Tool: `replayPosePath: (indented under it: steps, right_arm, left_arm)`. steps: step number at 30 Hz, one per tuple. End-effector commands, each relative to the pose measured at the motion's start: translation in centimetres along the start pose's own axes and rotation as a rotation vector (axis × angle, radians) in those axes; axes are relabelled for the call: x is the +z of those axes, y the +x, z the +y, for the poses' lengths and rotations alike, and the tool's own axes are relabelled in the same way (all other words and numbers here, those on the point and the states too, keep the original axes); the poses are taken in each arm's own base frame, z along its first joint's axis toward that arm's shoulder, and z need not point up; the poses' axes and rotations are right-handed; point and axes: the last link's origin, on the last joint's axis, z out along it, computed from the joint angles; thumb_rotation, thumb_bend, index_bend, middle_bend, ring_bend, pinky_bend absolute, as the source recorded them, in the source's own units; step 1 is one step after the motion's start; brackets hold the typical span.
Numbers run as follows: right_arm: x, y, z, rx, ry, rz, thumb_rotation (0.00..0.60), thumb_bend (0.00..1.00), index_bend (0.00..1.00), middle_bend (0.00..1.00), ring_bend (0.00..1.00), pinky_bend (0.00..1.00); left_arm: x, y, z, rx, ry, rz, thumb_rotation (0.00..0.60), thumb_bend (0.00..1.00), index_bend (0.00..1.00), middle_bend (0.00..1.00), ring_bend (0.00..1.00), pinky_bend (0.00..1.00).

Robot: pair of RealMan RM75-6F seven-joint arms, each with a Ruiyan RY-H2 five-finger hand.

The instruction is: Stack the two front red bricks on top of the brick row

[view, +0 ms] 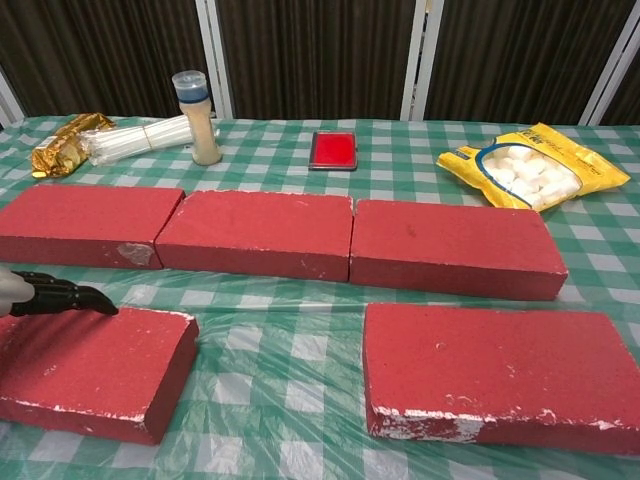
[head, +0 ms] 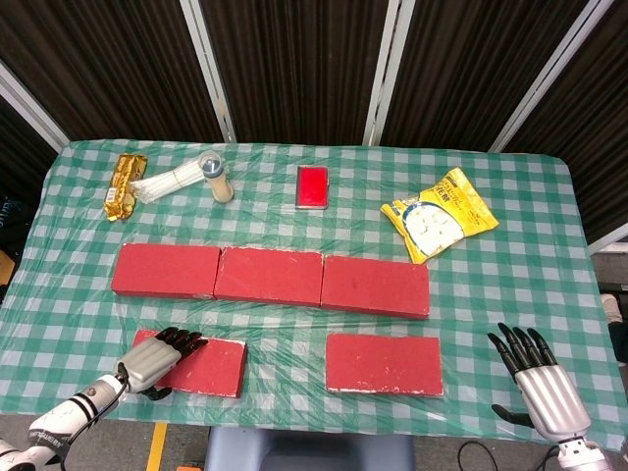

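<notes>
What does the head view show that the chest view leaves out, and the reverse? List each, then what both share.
Only the head view shows the right robot hand, open near the table's front right corner, and the left robot hand whole, over the front left brick. Only the chest view shows the bricks' chipped white front edges close up. Both show the brick row, the front right brick, the yellow snack bag and the left fingertips.
</notes>
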Motion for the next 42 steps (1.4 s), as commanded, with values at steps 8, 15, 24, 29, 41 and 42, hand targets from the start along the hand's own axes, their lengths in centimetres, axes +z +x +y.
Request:
replayPosePath:
  steps: [8,15,24,29,41,42]
  right_arm:
    - [0.0,-0.1,-0.1,-0.001,0.001,-0.002,0.559,0.17,0.00,0.00,0.00,0.00]
    - [0.0,-0.1,0.0,-0.001,-0.001,-0.001,0.560,0.18,0.00,0.00,0.00,0.00]
    - [-0.3,0.0,0.0,-0.003,-0.006,0.004,0.559,0.18,0.00,0.00,0.00,0.00]
    - [-0.3,0.0,0.1,-0.002,-0.009,0.005,0.560,0.17,0.00,0.00,0.00,0.00]
    - [-0.4,0.0,0.0,-0.001,-0.008,0.006,0.561,0.17,0.00,0.00,0.00,0.00]
    - [-0.4,0.0,0.0,-0.001,-0.007,0.007,0.561,0.18,0.00,0.00,0.00,0.00]
  left_arm:
    - [0.2,-0.5,0.0,0.013,-0.004,-0.007,0.600,0.32,0.00,0.00,0.00,0.00]
    - [0.7,-0.4,-0.3,0.033,0.011,-0.004,0.600,0.32,0.00,0.00,0.00,0.00]
    - [1.2,-0.1,-0.4,0.044,0.030,-0.011,0.600,0.31,0.00,0.03,0.02,0.16]
    - [1.4,-0.3,-0.5,0.050,0.036,-0.032,0.600,0.33,0.01,0.31,0.22,0.47]
    - [1.7,-0.5,-0.3,0.058,0.037,0.007,0.600,0.43,0.63,0.99,0.87,0.99]
    - [1.7,-0.6,-0.3,0.057,0.037,0.014,0.600,0.44,0.67,1.00,0.90,1.00]
